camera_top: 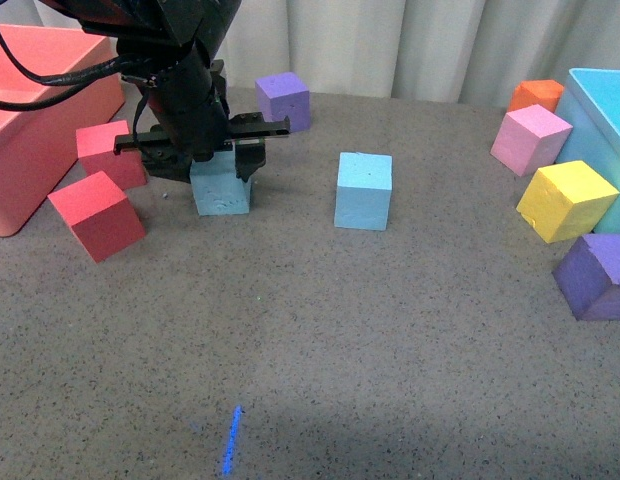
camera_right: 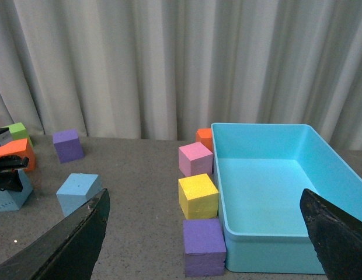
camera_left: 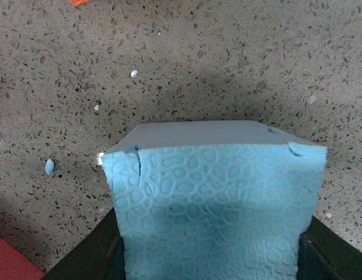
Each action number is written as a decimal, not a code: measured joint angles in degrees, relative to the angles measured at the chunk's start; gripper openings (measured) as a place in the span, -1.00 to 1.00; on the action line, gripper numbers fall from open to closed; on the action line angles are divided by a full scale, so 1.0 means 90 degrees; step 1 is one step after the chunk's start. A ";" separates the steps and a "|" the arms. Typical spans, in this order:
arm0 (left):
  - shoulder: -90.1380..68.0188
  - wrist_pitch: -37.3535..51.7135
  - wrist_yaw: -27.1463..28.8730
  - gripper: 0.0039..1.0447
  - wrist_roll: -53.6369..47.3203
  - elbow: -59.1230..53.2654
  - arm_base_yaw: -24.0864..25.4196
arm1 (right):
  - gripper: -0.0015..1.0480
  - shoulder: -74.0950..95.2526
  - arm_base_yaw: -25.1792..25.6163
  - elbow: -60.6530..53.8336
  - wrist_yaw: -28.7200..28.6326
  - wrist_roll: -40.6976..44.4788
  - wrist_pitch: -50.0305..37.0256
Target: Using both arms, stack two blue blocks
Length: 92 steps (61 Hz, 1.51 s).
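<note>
My left gripper (camera_top: 222,160) is shut on a blue block (camera_top: 221,190) at the table's left-centre; the block's base sits at table level. The left wrist view is filled by this block (camera_left: 213,198), its textured face between the black fingers (camera_left: 90,259) of the left gripper (camera_left: 210,259). The second blue block (camera_top: 363,190) stands free to its right, a gap apart. My right gripper (camera_right: 204,239) is open and empty, out of the front view. Its wrist view shows the free block (camera_right: 79,192) and the held one (camera_right: 11,195) far off.
A red bin (camera_top: 30,120) and two red cubes (camera_top: 95,215) sit left of the held block. A purple cube (camera_top: 283,100) lies behind. At the right are pink (camera_top: 530,138), orange (camera_top: 536,96), yellow (camera_top: 567,200) and purple (camera_top: 598,275) cubes beside a light blue bin (camera_top: 605,110).
</note>
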State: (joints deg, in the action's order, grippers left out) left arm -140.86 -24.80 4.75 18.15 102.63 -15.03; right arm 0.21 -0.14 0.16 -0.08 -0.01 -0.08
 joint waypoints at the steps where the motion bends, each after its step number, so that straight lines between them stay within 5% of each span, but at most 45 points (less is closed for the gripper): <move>1: 0.0012 0.0007 0.0007 -0.06 0.0000 -0.0015 -0.0007 | 0.81 0.0000 0.0000 0.0000 0.0000 0.0000 0.0000; 27: 0.1338 0.0291 -0.0015 -0.09 0.0437 -0.0850 -0.0799 | 0.81 0.0000 0.0000 0.0000 0.0000 0.0000 0.0000; 51: 0.0826 -0.0578 0.0415 -0.09 0.0653 0.0423 -0.1712 | 0.81 0.0000 0.0000 0.0000 0.0000 0.0000 0.0000; 92: -0.0002 -0.1139 0.0648 -0.09 0.0695 0.1681 -0.1974 | 0.81 0.0000 0.0000 0.0000 0.0000 0.0000 0.0000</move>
State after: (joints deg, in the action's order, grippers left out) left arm -140.88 -35.05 10.59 24.40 117.75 -32.80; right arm 0.21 -0.14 0.16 -0.08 -0.01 -0.08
